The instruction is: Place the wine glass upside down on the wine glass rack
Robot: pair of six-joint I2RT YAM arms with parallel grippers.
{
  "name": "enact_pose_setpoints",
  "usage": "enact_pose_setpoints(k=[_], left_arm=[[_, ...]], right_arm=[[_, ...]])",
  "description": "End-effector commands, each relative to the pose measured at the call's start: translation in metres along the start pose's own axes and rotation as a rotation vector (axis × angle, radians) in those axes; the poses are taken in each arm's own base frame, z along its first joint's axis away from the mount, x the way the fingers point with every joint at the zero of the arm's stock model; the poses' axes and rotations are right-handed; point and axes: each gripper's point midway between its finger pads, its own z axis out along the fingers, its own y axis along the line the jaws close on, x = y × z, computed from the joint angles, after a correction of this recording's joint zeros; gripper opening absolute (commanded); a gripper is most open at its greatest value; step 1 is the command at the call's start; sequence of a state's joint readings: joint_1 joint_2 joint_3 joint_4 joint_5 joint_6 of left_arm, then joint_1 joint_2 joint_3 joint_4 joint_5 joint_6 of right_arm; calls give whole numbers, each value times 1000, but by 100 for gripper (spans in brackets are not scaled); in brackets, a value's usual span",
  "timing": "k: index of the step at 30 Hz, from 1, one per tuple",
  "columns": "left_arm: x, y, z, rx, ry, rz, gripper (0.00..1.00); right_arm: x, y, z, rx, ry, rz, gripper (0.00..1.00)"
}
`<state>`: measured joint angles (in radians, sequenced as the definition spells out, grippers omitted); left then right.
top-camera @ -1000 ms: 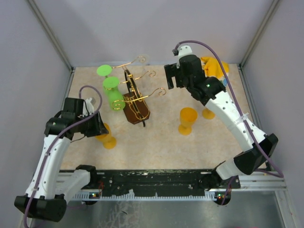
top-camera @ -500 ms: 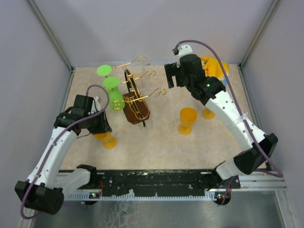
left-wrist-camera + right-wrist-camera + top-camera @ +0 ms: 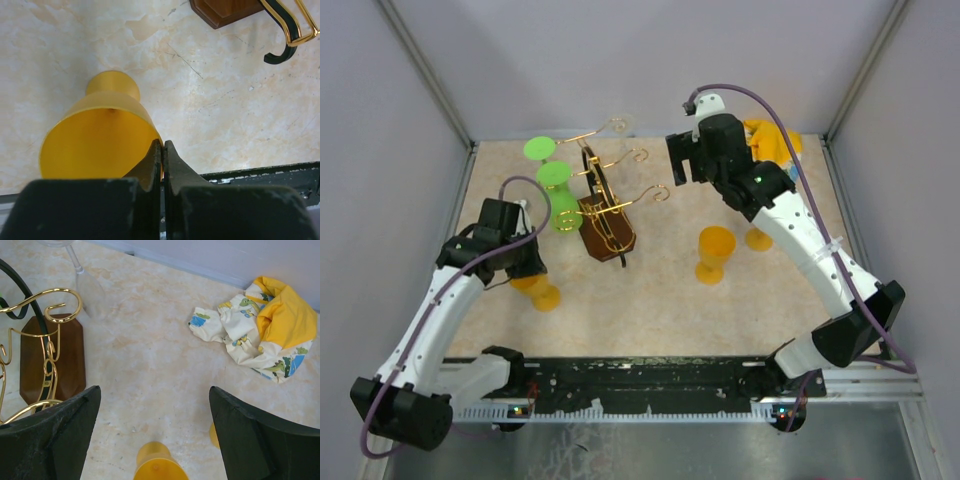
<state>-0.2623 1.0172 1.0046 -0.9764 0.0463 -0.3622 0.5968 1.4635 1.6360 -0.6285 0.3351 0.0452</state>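
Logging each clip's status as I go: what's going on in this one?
The left hand is shut on the rim of an upright orange goblet standing on the table near the wine glass rack. The right hand hangs open to the right of the rack, holding nothing. Two green goblets appear to hang upside down on the rack.

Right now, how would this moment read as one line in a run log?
left jaws: shut on rim of yellow plastic goblet | right jaws: open, empty | goblet: upright, not yet on gold wire rack
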Motion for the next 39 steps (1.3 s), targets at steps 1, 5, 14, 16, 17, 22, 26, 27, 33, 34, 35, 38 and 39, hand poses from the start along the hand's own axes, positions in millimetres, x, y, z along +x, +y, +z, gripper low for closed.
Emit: enact_pose_setpoints(k=[1,5,14,16,17,22,26,27,33,34,35,38,39], left_arm=[[-19,4,-6,-45,-57,29,0],[-64,4,-42,-103,-170,66,0],[-131,29,-75,-349,-299,153,0],[-141,31,-80,-377,-328,160,0],[-147,31,-83,-388,-347,163,0],[-193,26,-113,-410,-542,181,0],[-245,9,-144,-395,-753,214,0],[-257,5,-150,-393,-786,221,0],[-319,-37,-180,-304,-1029,345,0],[-327,-46,-185,-279,-1078,368,0],[-332,-54,-193,-250,-1124,380,0],[-346,-84,-218,-134,-1263,413,0],[-347,-95,-224,-89,-1301,432,0]], right_arm=[[-7,-4,4,8,-29,-5,89],[-5,-2,6,4,-18,-12,89],[-2,-5,7,19,-4,-18,90],[-2,-6,7,23,-2,-21,90],[-3,-6,7,24,-4,-21,90],[-4,-1,11,1,-8,-13,90],[-9,8,15,-43,-13,9,92],[-11,9,16,-50,-11,13,92],[-29,17,23,-85,-26,49,94],[-34,19,22,-95,-40,60,94],[-40,19,22,-103,-55,70,94],[-57,22,18,-136,-104,101,94],[-63,24,16,-157,-121,115,94]])
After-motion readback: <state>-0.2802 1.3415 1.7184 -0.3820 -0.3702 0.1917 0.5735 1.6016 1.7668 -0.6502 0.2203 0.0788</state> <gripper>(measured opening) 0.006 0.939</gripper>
